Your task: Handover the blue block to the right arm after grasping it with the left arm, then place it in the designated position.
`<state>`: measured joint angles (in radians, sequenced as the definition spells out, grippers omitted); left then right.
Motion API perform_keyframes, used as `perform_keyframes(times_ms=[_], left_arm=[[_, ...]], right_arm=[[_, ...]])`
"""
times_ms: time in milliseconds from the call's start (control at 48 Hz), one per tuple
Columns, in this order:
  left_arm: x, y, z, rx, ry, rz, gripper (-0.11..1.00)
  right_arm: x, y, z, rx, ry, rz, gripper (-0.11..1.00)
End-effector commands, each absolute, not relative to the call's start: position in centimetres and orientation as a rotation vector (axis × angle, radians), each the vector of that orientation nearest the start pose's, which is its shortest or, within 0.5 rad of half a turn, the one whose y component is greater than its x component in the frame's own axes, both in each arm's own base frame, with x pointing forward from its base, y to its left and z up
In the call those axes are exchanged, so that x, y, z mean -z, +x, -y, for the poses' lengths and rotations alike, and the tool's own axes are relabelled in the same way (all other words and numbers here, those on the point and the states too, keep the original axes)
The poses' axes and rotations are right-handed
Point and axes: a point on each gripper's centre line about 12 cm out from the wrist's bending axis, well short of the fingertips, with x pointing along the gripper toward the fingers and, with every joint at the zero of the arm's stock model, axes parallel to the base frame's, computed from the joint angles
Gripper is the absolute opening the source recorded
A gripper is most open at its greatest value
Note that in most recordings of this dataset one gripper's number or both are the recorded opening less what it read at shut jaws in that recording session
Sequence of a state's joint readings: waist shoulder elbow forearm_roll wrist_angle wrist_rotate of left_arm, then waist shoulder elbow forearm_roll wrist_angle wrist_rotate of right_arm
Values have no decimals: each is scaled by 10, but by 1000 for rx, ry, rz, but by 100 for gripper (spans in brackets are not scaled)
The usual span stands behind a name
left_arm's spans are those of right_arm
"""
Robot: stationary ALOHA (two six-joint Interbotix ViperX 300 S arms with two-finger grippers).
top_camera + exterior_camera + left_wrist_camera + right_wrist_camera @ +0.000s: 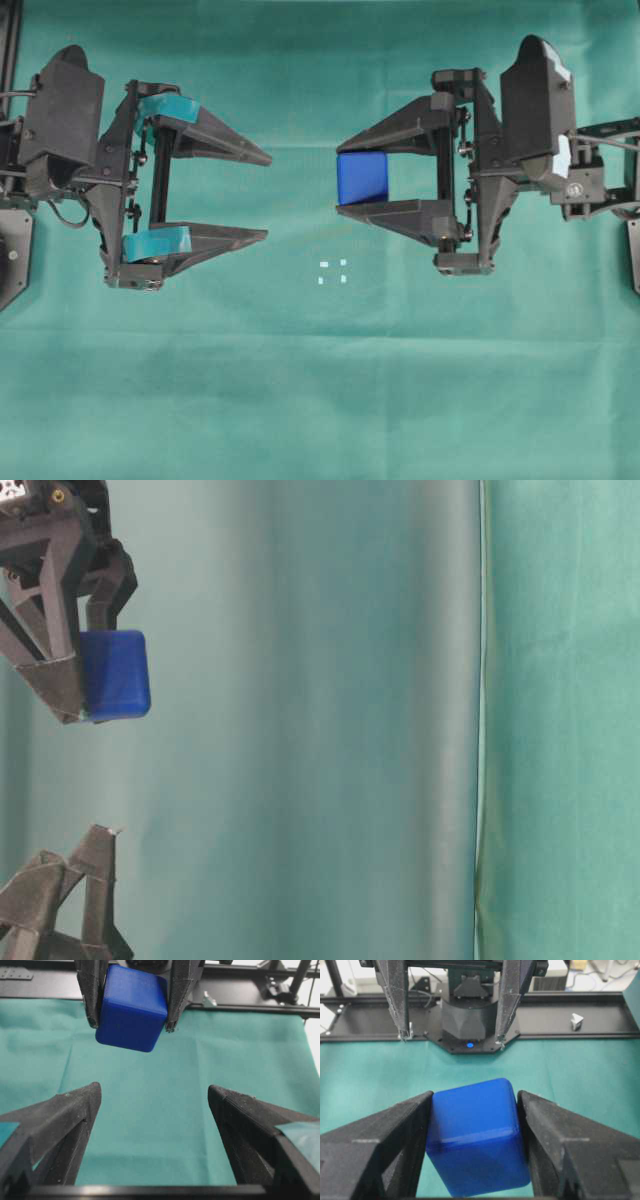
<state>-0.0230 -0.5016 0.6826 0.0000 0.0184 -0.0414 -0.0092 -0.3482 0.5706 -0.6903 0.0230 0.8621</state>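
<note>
The blue block [362, 178] sits clamped between the two pointed fingers of my right gripper [350, 176], out at their tips, held clear above the green cloth [320, 400]. In the right wrist view it fills the gap between the black fingers [385, 1145], one corner turned slightly toward the camera, its rounded edges plain to see. I can read no writing, brand or label on any face that shows; the faces I see are bare blue.

My left gripper [268, 196] faces it from the left side of the overhead view, its jaws spread wide with nothing between them, teal tape bands [168, 107] on each finger near the base. The two grippers point tip to tip and stand apart, with a strip of bare cloth between them. From the left wrist camera I see the block ahead and above the open fingertips [82, 1102], not touching them.

The designated position [333, 271], four tiny white marks in a small square, lies on the cloth below the gap between the grippers in the overhead view, nearer the right gripper's tips; nothing covers it. At the far edge of the table a black rail [580, 1015] runs across, with a small white object [576, 1020] resting on it; I cannot tell what that is
</note>
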Motion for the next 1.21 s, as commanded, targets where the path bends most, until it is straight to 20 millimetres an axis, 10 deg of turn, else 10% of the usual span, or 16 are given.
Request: perform_keyframes(times_ms=[0, 1189], left_arm=[[-352, 319, 6, 16, -41, -169, 99], [-352, 320, 6, 17, -38, -169, 99]], right_arm=[[-349, 358, 4, 37, 174, -200, 57], [-317, 345, 0, 202, 211, -462, 57]])
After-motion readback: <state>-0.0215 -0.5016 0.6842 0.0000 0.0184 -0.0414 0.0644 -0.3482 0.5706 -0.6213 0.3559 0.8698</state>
